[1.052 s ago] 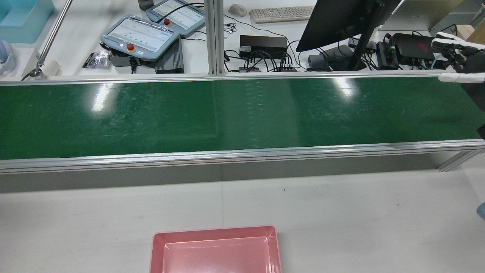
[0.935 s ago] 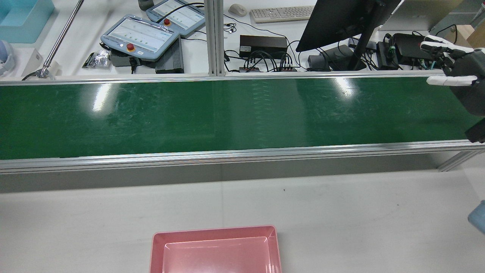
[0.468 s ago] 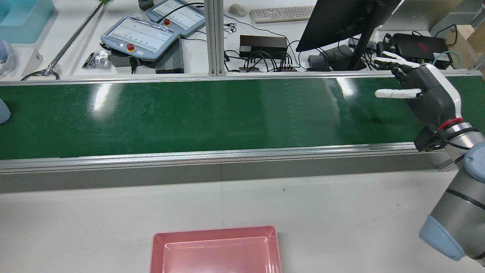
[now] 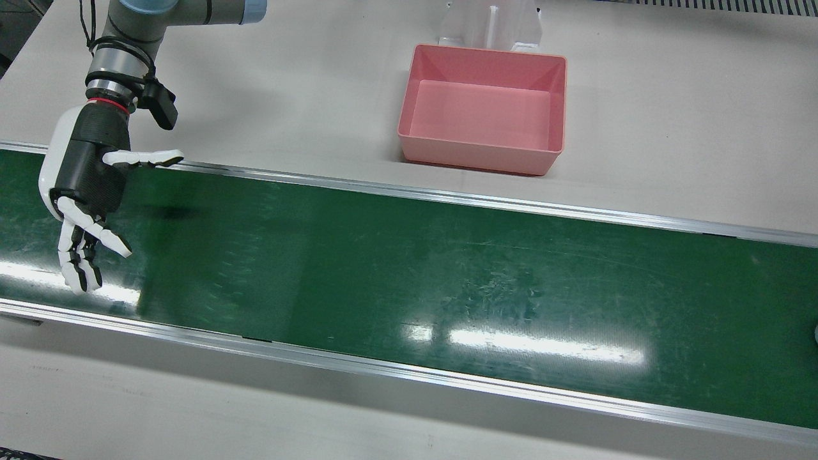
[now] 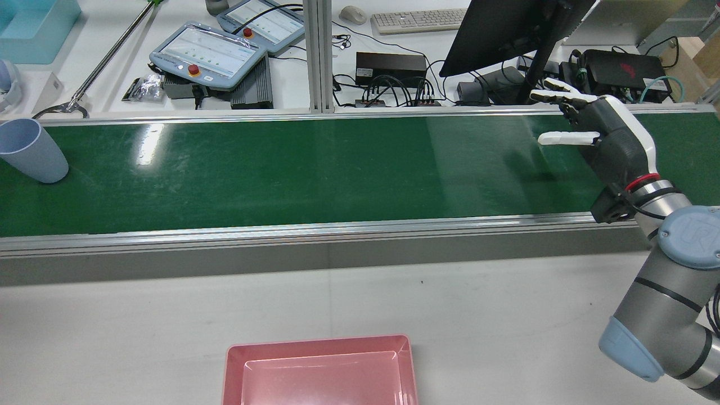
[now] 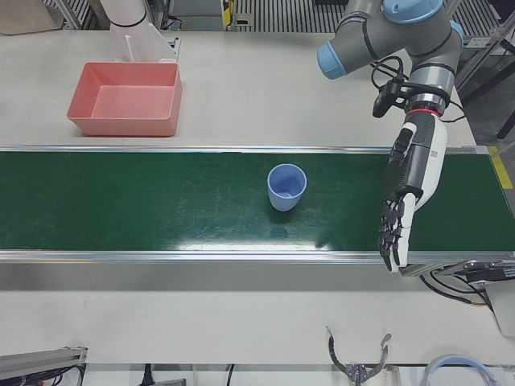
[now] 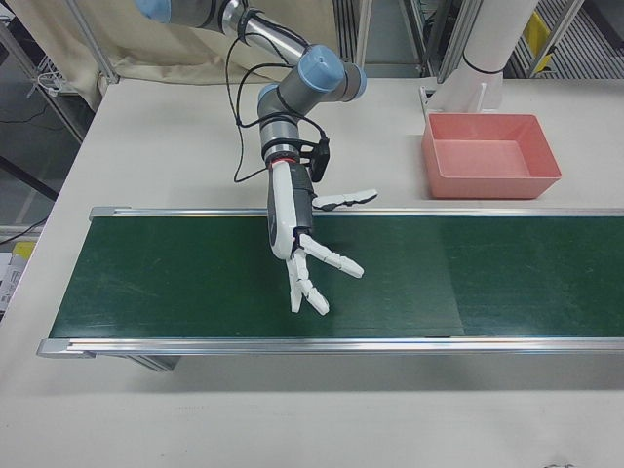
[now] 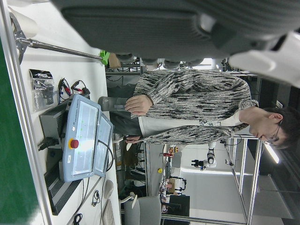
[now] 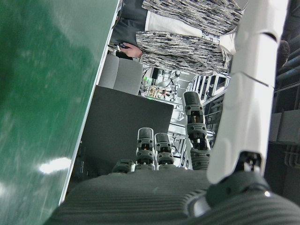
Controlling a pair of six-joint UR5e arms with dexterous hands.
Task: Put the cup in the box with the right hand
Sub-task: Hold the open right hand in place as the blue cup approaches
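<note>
We see the right hand (image 5: 604,143) spread, empty, over the belt (image 5: 315,169) — cup (image 5: 31,151) upright, well apart; left hand (image 6: 406,189) also spread.

Glossy scuffed green belt (image 4: 447,268), matt plastic pink box (image 4: 556,83).

Bright overhead lighting, pretty even all round

White glare streaks sit on the green belt (image 4: 409,268). The right robot hand (image 4: 83,185) throws a soft shadow, and it's blurry up close in its own camera.
</note>
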